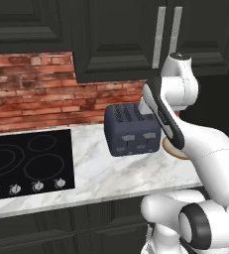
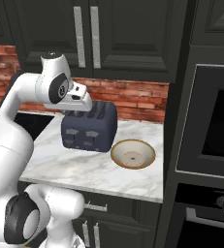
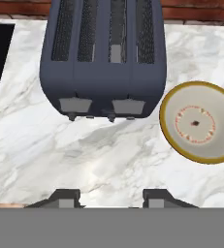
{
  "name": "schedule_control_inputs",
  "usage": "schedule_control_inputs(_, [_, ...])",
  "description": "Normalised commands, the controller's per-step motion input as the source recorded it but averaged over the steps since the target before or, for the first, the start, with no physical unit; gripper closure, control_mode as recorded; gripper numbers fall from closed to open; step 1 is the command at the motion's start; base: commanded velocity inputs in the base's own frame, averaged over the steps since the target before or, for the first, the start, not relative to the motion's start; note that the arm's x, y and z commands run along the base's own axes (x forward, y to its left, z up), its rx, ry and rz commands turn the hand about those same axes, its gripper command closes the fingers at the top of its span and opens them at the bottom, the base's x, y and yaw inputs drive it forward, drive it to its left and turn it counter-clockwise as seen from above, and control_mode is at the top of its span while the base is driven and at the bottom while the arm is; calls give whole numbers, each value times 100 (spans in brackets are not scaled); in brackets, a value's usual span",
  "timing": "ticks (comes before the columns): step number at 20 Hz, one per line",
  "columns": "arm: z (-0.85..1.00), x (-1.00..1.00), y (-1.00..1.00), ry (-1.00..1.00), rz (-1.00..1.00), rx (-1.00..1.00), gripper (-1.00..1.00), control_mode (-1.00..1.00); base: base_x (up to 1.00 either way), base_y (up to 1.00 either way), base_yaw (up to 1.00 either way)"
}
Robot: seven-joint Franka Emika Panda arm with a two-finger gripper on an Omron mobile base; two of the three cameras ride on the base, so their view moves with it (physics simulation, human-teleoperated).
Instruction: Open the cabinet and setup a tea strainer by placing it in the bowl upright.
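Two panelled doors of the tall black wall cabinet (image 2: 91, 36) are shut, their long silver bar handles (image 2: 87, 36) side by side at the centre seam above the red brick backsplash (image 1: 31, 89). Below, on the white marble counter (image 2: 65, 164), a dark blue-grey four-slot toaster (image 2: 89, 127) stands near the wall, and the shallow round tan bowl (image 2: 133, 154) with its brownish rim sits just beside it, toward the black built-in oven (image 2: 213, 131). The bowl's pale speckled inside holds nothing. A black glass cooktop (image 1: 27, 161) with four silver knobs lies on the toaster's other side.

The white arm folds up over the counter, its hand above the toaster and pointing down. In the hand view the gripper (image 3: 111, 197) hangs over bare marble in front of the toaster, its two dark fingertips (image 3: 65, 197) standing apart with nothing between them; the bowl lies off to one side. From the base views the fingers are probably hidden behind the arm's own wrist.
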Motion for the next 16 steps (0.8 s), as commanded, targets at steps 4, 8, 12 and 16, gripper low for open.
schedule_control_inputs(4, [0,0,0,0,0,0,-100,-100,0,0,0])
schedule_control_inputs(8, [2,0,-2,-20,-1,-1,-100,-100,0,0,0])
schedule_control_inputs(12, [66,-2,-18,-55,-15,4,-100,-100,0,0,0])
schedule_control_inputs(16, [87,0,-10,-35,-17,3,-100,-100,0,0,0])
